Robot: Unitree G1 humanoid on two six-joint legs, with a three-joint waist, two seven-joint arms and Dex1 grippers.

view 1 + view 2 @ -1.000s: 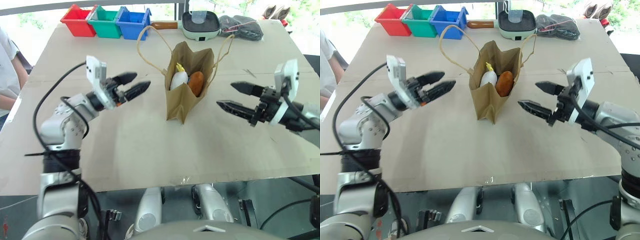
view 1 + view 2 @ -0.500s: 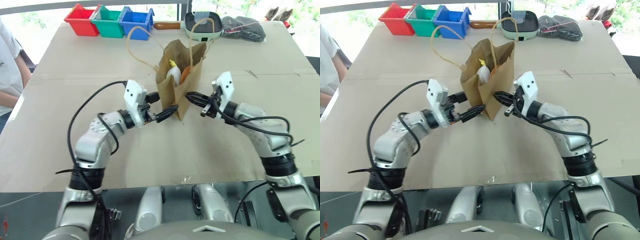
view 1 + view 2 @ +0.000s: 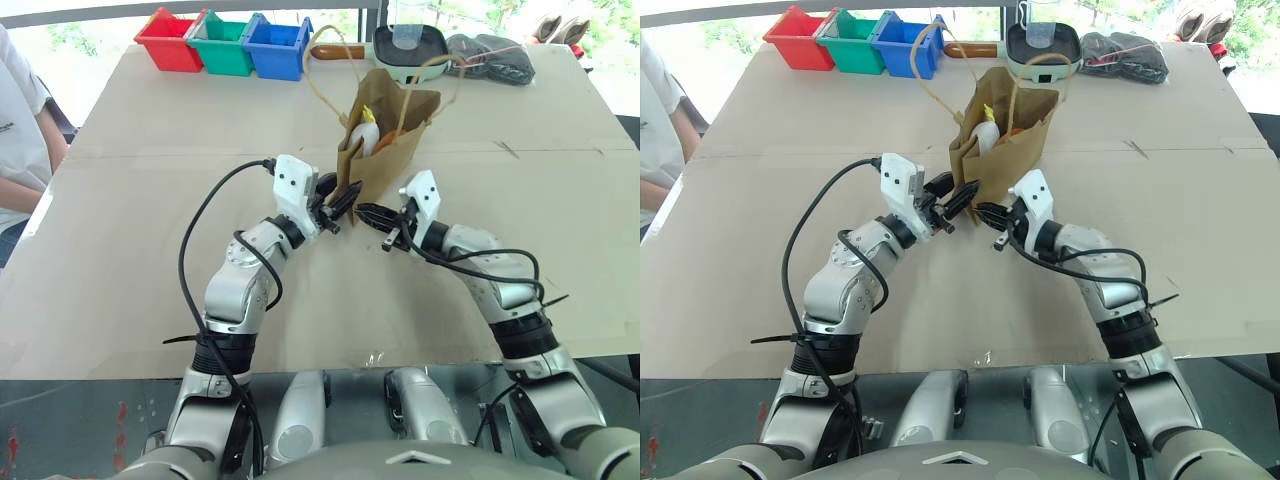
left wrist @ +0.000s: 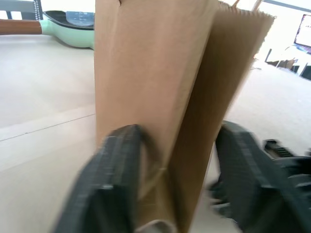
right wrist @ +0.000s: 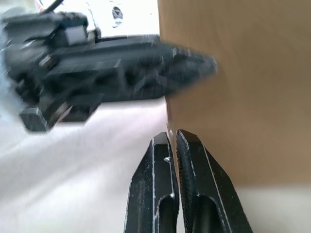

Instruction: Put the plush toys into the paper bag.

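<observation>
Standing upright mid-table: paper bag [image 3: 385, 150], 2 plush toys inside (white one [image 3: 364, 135] clearest, brown one [image 3: 393, 135] barely peeking out). Straddling the bag's lower corner, fingers apart on either side: left gripper [image 3: 343, 202]. Pinched fully together at that same corner: right gripper [image 3: 368, 214].

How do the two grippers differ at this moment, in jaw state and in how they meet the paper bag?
The left gripper has its fingers apart, straddling the near corner fold of the paper bag; the right gripper has its fingers pressed shut, with its tips at the bag's edge. The left comes in from the bag's left, the right from its right. Both sit low at the bag's near corner.
</observation>
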